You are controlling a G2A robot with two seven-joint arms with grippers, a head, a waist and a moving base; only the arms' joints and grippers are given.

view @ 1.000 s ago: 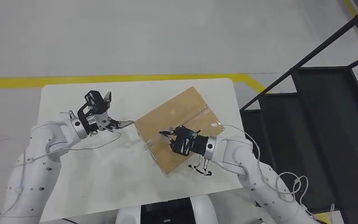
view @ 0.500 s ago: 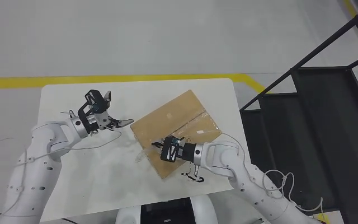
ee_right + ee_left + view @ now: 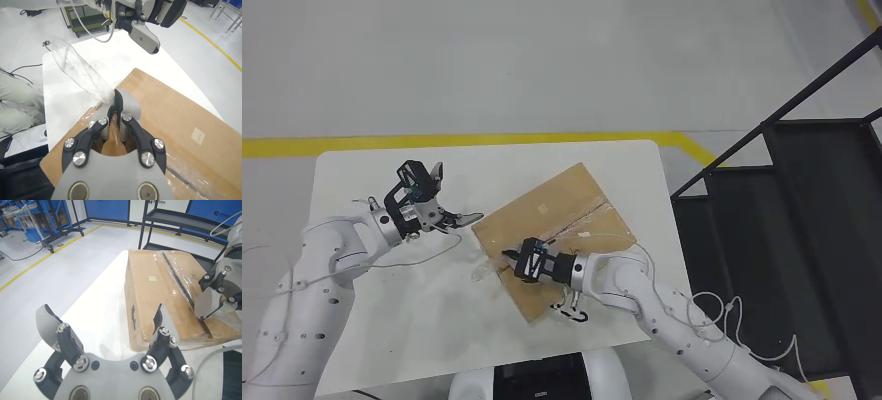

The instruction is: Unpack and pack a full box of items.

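A brown cardboard box [image 3: 560, 205] lies askew on the white table [image 3: 392, 320]. Clear tape runs along its top seam [image 3: 179, 281]. My right gripper [image 3: 510, 258] sits at the box's end nearest the left arm, shut on a strip of clear tape [image 3: 81, 72] that is peeled off the seam and curls out over the table. In the right wrist view the gripper [image 3: 114, 100] pinches the strip just above the box [image 3: 170, 117]. My left gripper [image 3: 464, 218] hovers open beside the box's corner [image 3: 136, 321], with nothing between its fingers [image 3: 160, 313].
A black metal rack [image 3: 802, 190] stands just past the table's right edge. A loose cable [image 3: 577, 312] hangs under the right arm near the table's front edge. Bare table surface [image 3: 422, 300] spreads left of the box. A small white label [image 3: 542, 208] marks the box top.
My right gripper has travelled along the seam toward the left arm, drawing the tape strip off the box. The box has slid slightly. The left gripper has barely shifted.
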